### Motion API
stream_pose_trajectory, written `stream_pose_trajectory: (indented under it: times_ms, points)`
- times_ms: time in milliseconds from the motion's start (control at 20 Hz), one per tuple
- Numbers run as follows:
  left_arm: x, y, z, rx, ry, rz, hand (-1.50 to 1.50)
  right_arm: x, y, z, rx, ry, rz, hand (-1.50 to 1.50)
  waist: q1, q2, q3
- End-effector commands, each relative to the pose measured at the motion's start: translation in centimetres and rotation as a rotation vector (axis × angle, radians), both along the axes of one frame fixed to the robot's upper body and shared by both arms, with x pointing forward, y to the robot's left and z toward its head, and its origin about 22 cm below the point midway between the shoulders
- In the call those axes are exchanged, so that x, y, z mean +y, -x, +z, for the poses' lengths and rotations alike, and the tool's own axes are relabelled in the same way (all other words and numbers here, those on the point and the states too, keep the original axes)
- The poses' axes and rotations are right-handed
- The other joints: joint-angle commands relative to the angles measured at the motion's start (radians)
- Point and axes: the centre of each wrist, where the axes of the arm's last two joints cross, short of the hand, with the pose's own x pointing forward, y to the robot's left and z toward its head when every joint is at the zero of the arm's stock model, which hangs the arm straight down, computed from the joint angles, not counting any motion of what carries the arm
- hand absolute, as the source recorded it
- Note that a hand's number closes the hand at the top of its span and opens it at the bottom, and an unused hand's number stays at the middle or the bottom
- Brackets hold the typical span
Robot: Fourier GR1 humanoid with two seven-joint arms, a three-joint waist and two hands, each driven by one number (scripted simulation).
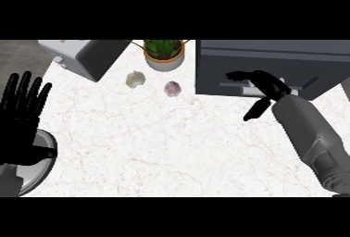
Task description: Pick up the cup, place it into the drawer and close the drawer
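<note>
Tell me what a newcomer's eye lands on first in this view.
First the right hand, stretched to the front of the dark grey drawer unit at upper right. Next the left hand, open with fingers up at the left edge above a round grey plate. Then the potted plant at top centre.

My kitchen counter, white marble top (171,143) under my forearms, toaster (85,55) at the back, potted plant (164,54), garlic bulb (135,79), grey drawer unit (273,65)
</note>
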Motion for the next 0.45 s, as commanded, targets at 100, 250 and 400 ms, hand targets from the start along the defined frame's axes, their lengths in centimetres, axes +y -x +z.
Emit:
stream_pose_trajectory:
  times_ms: [100,250,400]
  points:
    - [-0.9,-0.6,-0.6,-0.016,-0.013,0.007,-1.5,-2.5,-1.2,2.7,-0.018,0.019,-0.107,-1.5,0.018,0.024,0.006]
    - [-1.0,-0.5,-0.9,-0.006,-0.018,-0.022,-1.5,-2.3,-1.9,4.1,-0.015,0.013,-0.112,-1.5,0.03,0.028,0.006]
    - [-2.0,-0.2,-1.7,-0.001,-0.021,-0.002,-1.5,-2.8,-1.2,2.9,-0.011,0.023,-0.106,-1.5,0.032,0.028,0.007]
